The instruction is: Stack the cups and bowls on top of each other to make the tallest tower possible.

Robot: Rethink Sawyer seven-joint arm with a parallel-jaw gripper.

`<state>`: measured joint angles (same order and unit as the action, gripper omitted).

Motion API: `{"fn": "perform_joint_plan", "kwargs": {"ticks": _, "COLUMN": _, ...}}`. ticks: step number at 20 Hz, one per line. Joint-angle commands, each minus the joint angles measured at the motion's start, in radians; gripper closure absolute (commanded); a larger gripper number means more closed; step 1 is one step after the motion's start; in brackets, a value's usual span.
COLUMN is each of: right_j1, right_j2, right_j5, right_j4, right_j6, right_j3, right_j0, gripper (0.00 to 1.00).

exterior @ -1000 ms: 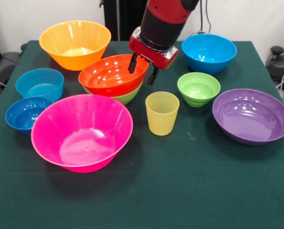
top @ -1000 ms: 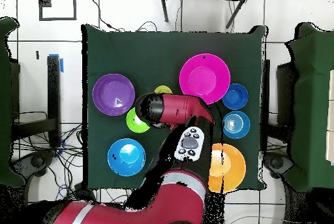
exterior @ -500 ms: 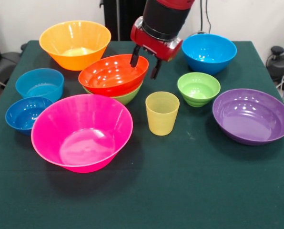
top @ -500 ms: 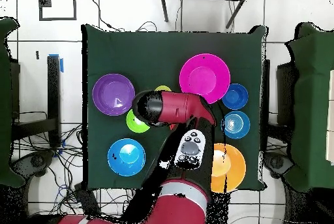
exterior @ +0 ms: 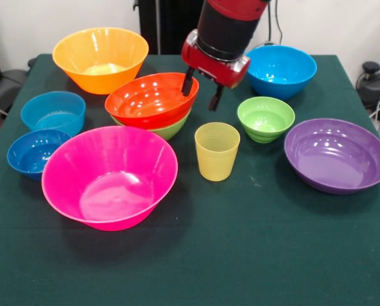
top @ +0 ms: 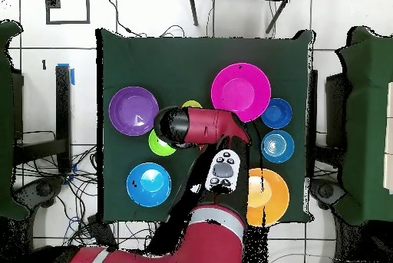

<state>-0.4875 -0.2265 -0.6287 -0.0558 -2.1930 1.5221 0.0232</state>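
In the front view the red-orange bowl (exterior: 150, 99) sits nested in the medium green bowl (exterior: 171, 129) at the table's middle. The yellow cup (exterior: 217, 151) stands upright just right of them, and the small green bowl (exterior: 265, 118) is further right. My gripper (exterior: 201, 95) hangs open and empty above the red-orange bowl's right rim, behind the cup. In the overhead view the arm (top: 196, 128) hides the nested pair and the gripper. Only an edge of the cup (top: 192, 104) and part of the small green bowl (top: 157, 145) show there.
On the green table (exterior: 254, 255) stand a large pink bowl (exterior: 109, 176) at the front left, an orange bowl (exterior: 101, 58) and a blue bowl (exterior: 279, 70) at the back, a purple bowl (exterior: 336, 155) at the right, and a light-blue bowl (exterior: 53, 111) and a dark-blue bowl (exterior: 36, 152) at the left.
My gripper has moved right in the front view, from over the red-orange bowl's rim toward the space behind the yellow cup. It stays open. No bowl or cup has moved.
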Motion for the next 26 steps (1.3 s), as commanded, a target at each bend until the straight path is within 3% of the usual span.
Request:
{"fn": "perform_joint_plan", "kwargs": {"ticks": 1, "right_j1": 0.072, "right_j2": 0.167, "right_j5": 0.121, "right_j4": -0.066, "right_j6": 0.056, "right_j3": 0.053, "right_j0": 0.028, "gripper": 0.0}}
{"fn": "perform_joint_plan", "kwargs": {"ticks": 11, "right_j1": 0.098, "right_j2": 0.132, "right_j5": 0.157, "right_j4": -0.107, "right_j6": 0.043, "right_j3": 0.028, "right_j0": 0.003, "gripper": 0.0}}
{"fn": "perform_joint_plan", "kwargs": {"ticks": 26, "right_j1": 0.081, "right_j2": 0.109, "right_j5": 0.028, "right_j4": -0.145, "right_j6": 0.058, "right_j3": -0.026, "right_j0": -0.011, "gripper": 0.0}}
